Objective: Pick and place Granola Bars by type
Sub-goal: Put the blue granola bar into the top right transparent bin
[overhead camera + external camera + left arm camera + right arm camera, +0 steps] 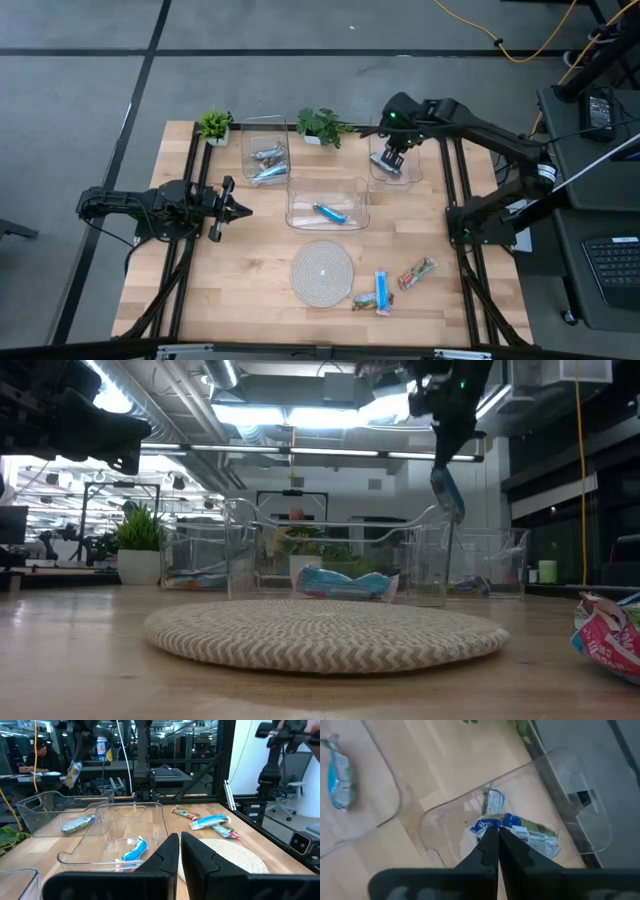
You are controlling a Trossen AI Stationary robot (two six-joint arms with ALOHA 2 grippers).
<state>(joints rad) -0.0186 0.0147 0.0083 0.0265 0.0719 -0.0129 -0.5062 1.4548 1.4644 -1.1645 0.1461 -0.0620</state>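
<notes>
I have the right end effector point(390, 163) hanging above the clear bin point(413, 172) near the far right corner of the surface point(240, 280), its fingers clenched on a granola bar point(492, 802) with a blue and green wrapper that dangles over the bin. The left end effector point(240, 210) waits at the left edge, clenched on nothing. A blue bar point(330, 213) lies in the middle bin point(326, 226), silvery bars point(268, 165) in the far-left bin point(249, 150), and three more bars point(383, 290) lie loose by the woven mat point(322, 272) near the front edge.
</notes>
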